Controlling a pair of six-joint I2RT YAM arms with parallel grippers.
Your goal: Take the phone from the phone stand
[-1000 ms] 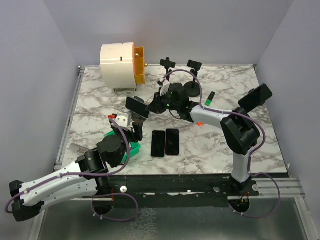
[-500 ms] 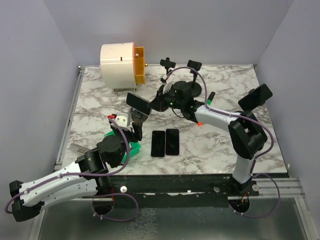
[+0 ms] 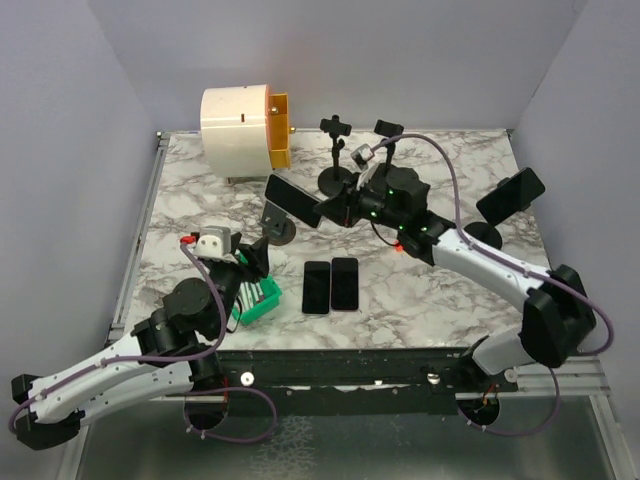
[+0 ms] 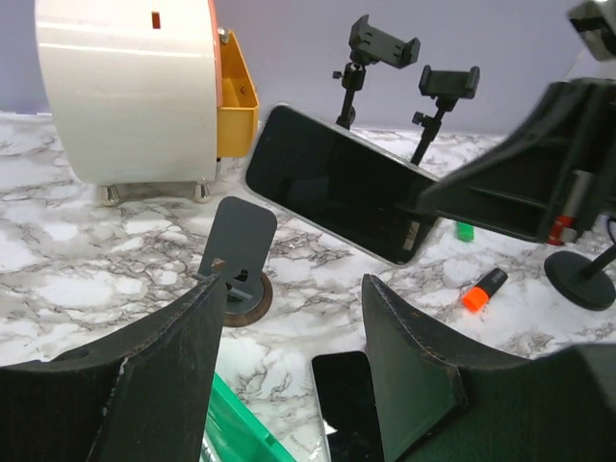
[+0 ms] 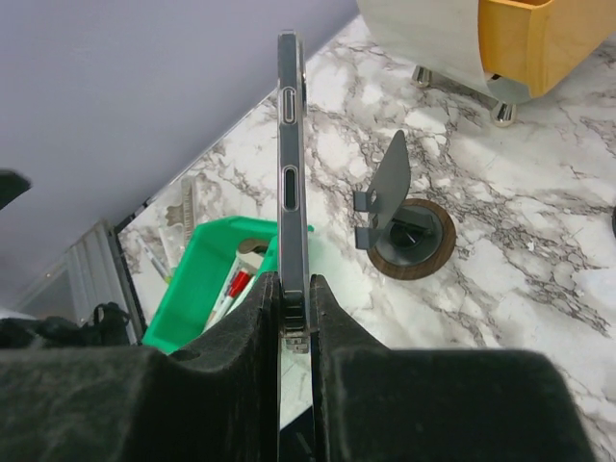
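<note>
The dark phone (image 3: 293, 200) hangs tilted in the air, clear of the grey phone stand (image 3: 275, 222), which sits empty on its round base. My right gripper (image 3: 325, 210) is shut on the phone's right end. In the right wrist view the phone (image 5: 293, 164) runs edge-on out of the gripper (image 5: 294, 284), with the stand (image 5: 390, 197) below and to its right. My left gripper (image 3: 252, 262) stands open just short of the stand, holding nothing. From the left wrist, the phone (image 4: 337, 197) floats above and right of the stand (image 4: 234, 245), beyond the gripper (image 4: 294, 289).
Two phones (image 3: 317, 287) (image 3: 345, 283) lie flat near the front. A green bin (image 3: 258, 298) of pens sits by my left gripper. A white and orange drum (image 3: 245, 135) and two clamp stands (image 3: 338, 150) (image 3: 388, 140) stand at the back. Another phone (image 3: 510, 195) is propped at the right.
My right gripper has lifted the phone up and to the right, off the stand. My left arm has barely moved, and stays near the stand.
</note>
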